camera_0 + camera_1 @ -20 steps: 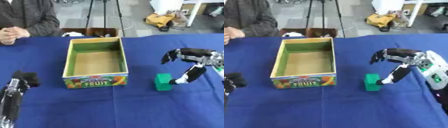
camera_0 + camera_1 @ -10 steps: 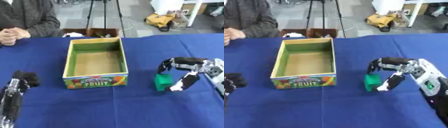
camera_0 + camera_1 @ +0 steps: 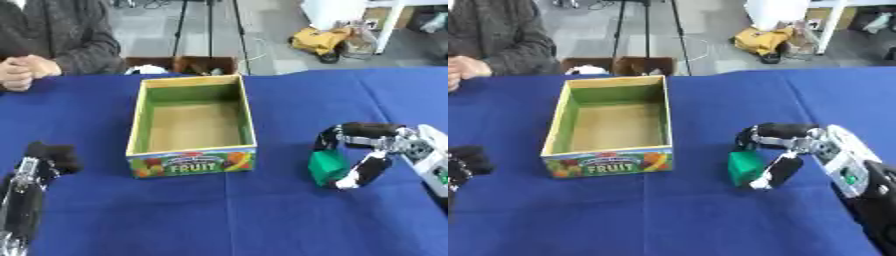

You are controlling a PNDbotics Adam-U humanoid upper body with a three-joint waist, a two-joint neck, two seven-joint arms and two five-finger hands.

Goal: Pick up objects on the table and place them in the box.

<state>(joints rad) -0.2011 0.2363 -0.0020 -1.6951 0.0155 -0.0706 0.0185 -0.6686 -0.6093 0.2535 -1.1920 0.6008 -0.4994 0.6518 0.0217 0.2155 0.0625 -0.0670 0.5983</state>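
We judged the step in hand to be the grasp itself. Our right hand [image 3: 363, 152] sat low on the blue table [image 3: 289, 215], its fingers and thumb curled round the green block [image 3: 328, 166], which stood to the right of the box [image 3: 192, 121] and a little nearer than its middle. The block seemed to rest on the cloth, though we could not be sure it was not already lifted a touch. The box lay open and looked empty inside. Our left hand [image 3: 51, 156] rested idle at the near left, fingers curled, holding nothing. Next, we reckoned, the block would need raising clear of the box wall, carrying leftward over the opening, then releasing.
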